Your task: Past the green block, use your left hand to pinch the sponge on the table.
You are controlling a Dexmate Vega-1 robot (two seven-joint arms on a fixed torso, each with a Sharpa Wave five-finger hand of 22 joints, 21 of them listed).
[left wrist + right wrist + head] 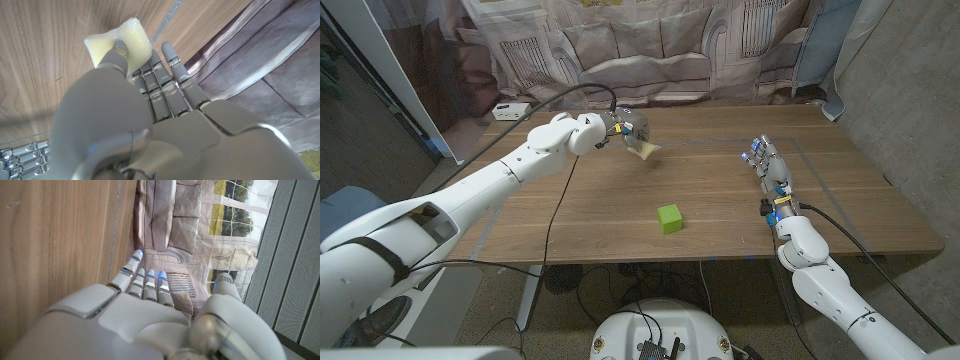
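Left arm stretches across the wooden table [620, 205]; left hand [625, 131] pinches the yellow sponge [646, 149] between thumb and fingers [167, 55], beyond the green block [669, 218]. Right hand [769, 167] holds nothing, fingers extended, slightly apart.

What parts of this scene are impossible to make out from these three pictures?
- How firmly the left hand grips the sponge: small in the head view; in the left wrist view the hand's own thumb covers the sponge's near part.
- The right hand's back: the right wrist view shows its palm side.
- The green block's far faces.
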